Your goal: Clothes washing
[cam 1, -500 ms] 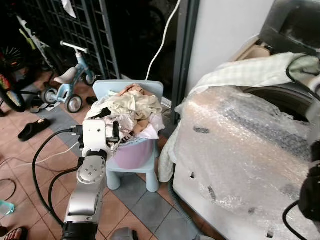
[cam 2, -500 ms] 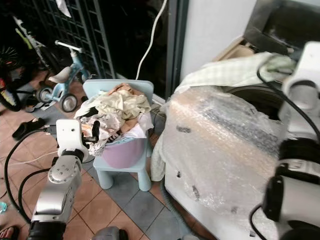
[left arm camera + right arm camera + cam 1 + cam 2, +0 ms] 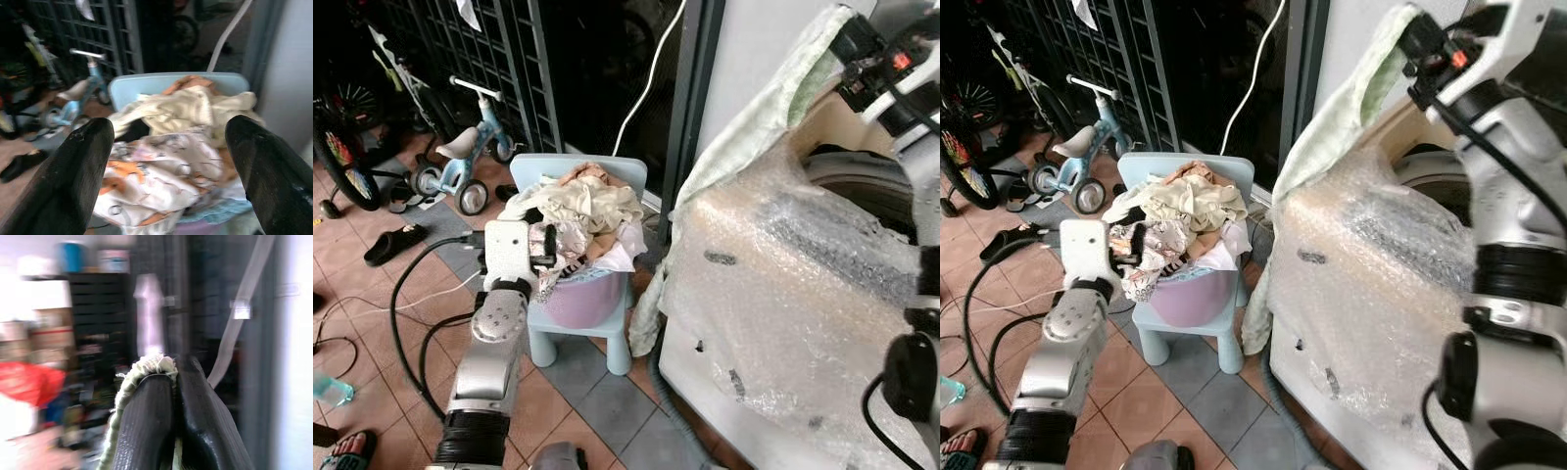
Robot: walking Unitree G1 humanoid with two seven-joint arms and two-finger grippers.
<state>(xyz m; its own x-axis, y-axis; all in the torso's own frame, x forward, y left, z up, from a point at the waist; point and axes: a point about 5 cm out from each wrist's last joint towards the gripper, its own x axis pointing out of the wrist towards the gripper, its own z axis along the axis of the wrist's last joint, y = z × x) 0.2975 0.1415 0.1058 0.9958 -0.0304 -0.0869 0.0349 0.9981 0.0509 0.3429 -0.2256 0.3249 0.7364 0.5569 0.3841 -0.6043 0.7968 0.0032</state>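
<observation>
A heap of clothes (image 3: 579, 213) fills a pink basket (image 3: 579, 299) on a small light-blue chair (image 3: 607, 338). My left gripper (image 3: 540, 257) is open, its black fingers (image 3: 83, 181) spread just short of the printed garment (image 3: 161, 171) at the front of the heap. My right gripper (image 3: 1412, 37) is raised high at the upper right, shut on the edge of a pale green checked cloth (image 3: 1332, 127). That cloth hangs from it down over the washing machine (image 3: 803, 294), which is wrapped in bubble film. The fingers (image 3: 151, 426) pinch the cloth's frayed hem (image 3: 146, 366).
A child's tricycle (image 3: 460, 162), a bicycle wheel (image 3: 337, 147) and a black slipper (image 3: 391, 245) lie at the left on the tiled floor. Black cables (image 3: 411, 323) trail by my left arm. A dark grille (image 3: 499, 59) and a white hose (image 3: 651, 69) stand behind the chair.
My right gripper has lifted the checked cloth up off the top of the washing machine. The camera has shifted a little. The left gripper stays by the heap.
</observation>
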